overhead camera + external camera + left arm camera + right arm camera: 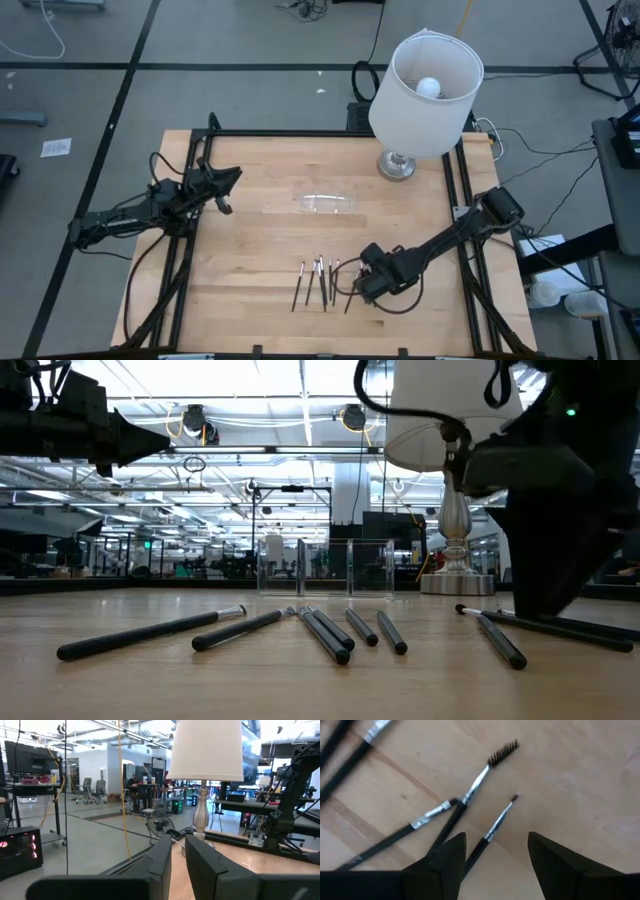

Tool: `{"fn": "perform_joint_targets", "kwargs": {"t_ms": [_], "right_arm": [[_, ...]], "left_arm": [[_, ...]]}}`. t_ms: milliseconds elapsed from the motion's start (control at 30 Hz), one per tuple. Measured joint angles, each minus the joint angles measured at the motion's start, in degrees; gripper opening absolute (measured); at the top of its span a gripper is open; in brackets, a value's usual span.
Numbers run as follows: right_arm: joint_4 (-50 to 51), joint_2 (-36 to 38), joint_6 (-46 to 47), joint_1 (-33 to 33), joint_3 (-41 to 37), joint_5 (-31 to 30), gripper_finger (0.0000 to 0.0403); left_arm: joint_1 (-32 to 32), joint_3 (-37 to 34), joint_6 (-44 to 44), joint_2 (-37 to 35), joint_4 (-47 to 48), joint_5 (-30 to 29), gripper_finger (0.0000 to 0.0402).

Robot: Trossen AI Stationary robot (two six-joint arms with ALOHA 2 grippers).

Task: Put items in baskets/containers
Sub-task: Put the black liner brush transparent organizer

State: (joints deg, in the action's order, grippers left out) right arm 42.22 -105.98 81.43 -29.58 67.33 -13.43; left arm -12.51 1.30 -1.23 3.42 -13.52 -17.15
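Several thin dark brushes lie side by side on the wooden table near its front edge, also seen in the low view. My right gripper points down over their right end, open. In its wrist view a fine-tipped brush lies between the spread fingers, with a spoolie brush just beyond; the fingers touch neither. The transparent tray sits mid-table, bare. My left gripper waits raised at the table's left edge, its fingers a narrow gap apart and holding nothing.
A lamp with a white shade stands on its silver base at the far right of the table, beyond the tray. Black frame rails run along the table's left and right sides. Bare wood lies between the tray and the brushes.
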Motion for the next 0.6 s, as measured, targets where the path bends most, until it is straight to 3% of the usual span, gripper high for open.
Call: {"fn": "perform_joint_targets", "kwargs": {"t_ms": [400,600], "right_arm": [[1.23,-2.13,-4.79,0.72,0.20,1.29,0.0196],[1.49,-2.22,-7.30,1.14,0.11,1.24,0.0131]], "left_arm": [[0.00,0.00,1.00,0.02,1.15,0.04,0.0061],[-0.01,0.00,1.75,0.02,1.27,0.04,0.0061]]}}
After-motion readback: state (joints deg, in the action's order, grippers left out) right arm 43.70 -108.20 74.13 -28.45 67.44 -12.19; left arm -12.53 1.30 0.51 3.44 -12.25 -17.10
